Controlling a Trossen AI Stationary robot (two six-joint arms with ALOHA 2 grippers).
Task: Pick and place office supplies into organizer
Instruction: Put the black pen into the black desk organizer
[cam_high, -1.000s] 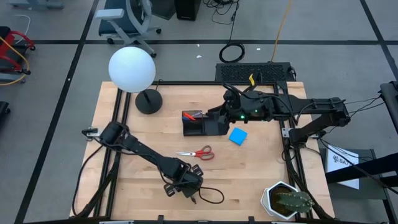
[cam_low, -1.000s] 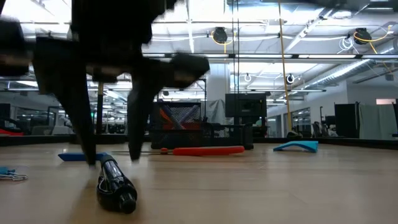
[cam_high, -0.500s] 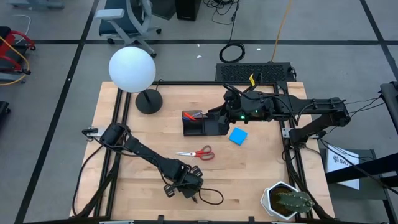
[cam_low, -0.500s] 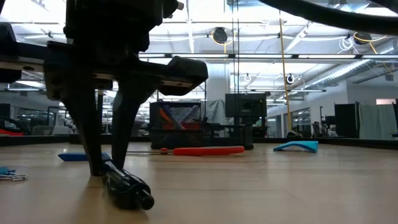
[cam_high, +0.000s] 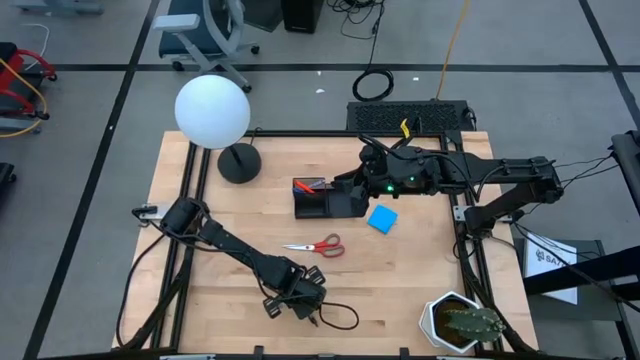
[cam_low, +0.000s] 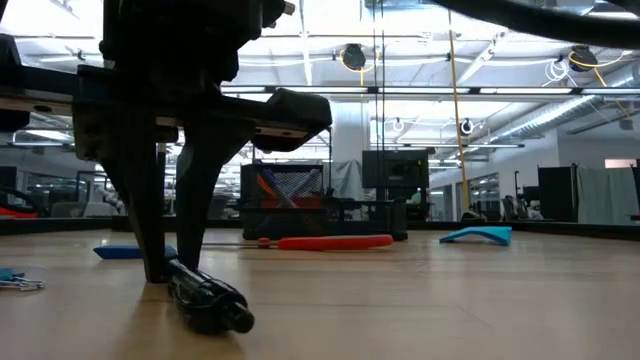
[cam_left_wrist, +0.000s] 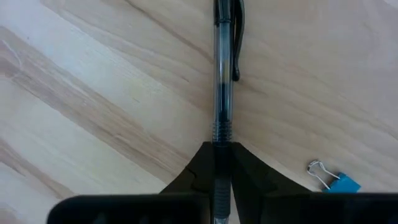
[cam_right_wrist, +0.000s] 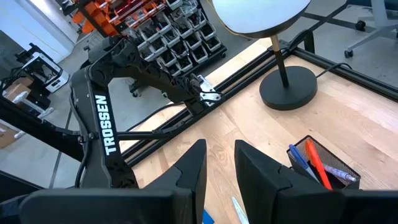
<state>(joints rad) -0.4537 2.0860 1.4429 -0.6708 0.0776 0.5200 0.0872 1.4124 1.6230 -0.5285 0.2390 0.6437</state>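
Note:
A clear pen with black ink and a black clip (cam_left_wrist: 222, 74) lies flat on the wooden table near its front edge. My left gripper (cam_left_wrist: 219, 163) stands over the pen, pointing steeply down, shut on it; the low view shows the same gripper (cam_low: 165, 268) and pen (cam_low: 210, 303). The black mesh organizer (cam_high: 325, 200) stands mid-table with orange and blue pens in it (cam_right_wrist: 317, 162). My right gripper (cam_right_wrist: 221, 168) hangs above the organizer's right end, open, nothing between its fingers. Red-handled scissors (cam_high: 315, 245) and a blue square pad (cam_high: 382, 219) lie flat on the table. My left gripper pinches the pen's barrel at its ribbed grip section (cam_left_wrist: 219, 135) between its two fingers, at their tips. The fingers come from above, pointing steeply down, and lie across the pen. The pen lies along the table with its clip end (cam_left_wrist: 235, 37) pointing away from the fingers.
A lamp with a white globe (cam_high: 212, 112) and round black base (cam_high: 238, 162) stands at the far left. A potted cactus (cam_high: 462, 322) sits at the near right corner. A blue binder clip (cam_left_wrist: 336, 182) lies beside the left gripper, a black cable loop (cam_high: 343, 316) just right of it.
My left gripper has shut on the pen without moving from its place. The pen has turned a little on the table; in the low view its near end has swung toward the right.

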